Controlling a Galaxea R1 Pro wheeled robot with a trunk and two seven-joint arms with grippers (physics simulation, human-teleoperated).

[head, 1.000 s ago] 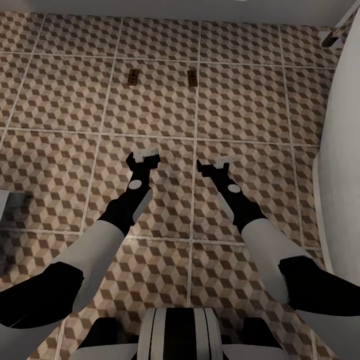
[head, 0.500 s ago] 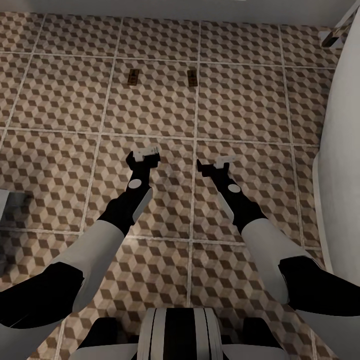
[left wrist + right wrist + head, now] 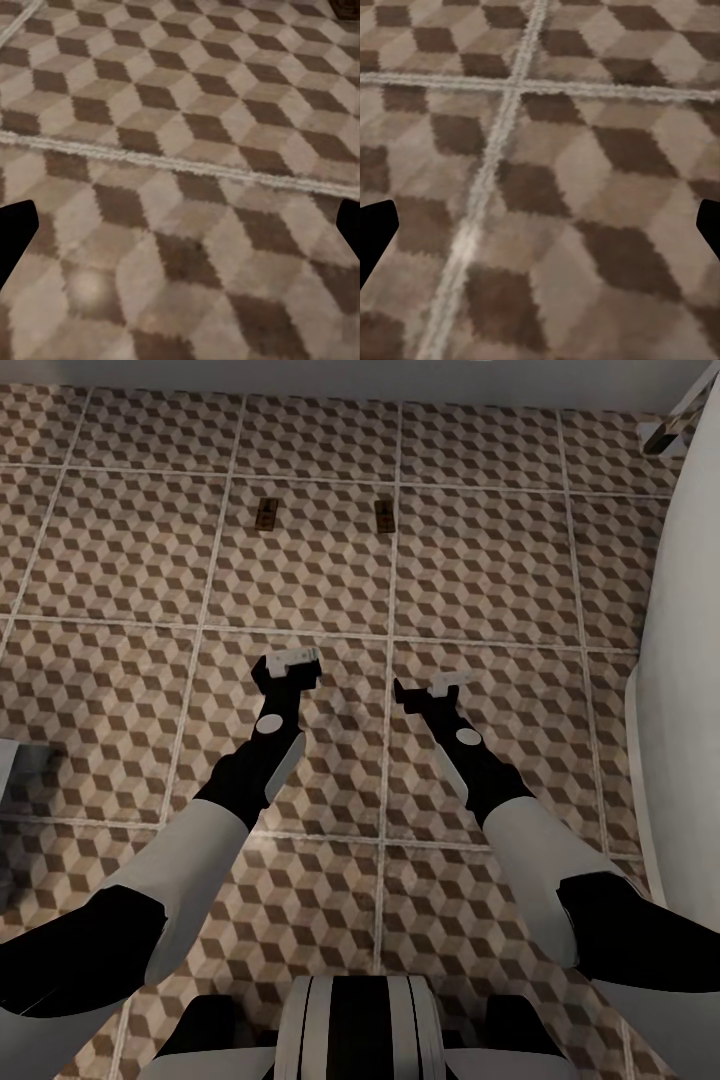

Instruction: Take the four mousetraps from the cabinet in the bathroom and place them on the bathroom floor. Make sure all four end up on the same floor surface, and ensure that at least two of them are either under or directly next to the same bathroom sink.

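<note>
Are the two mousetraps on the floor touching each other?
Apart. The head view shows the left mousetrap and right mousetrap with bare floor between them.

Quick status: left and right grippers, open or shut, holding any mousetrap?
Left gripper: open, holding nothing, above the bathroom floor.
Right gripper: open, holding nothing.

Two mousetraps [image 3: 266, 515] [image 3: 384, 515] too small for you to read detail. Grey object [image 3: 12, 770] cut by head view's edge. Left wrist view: dark thing [image 3: 346, 7] clipped at corner.
</note>
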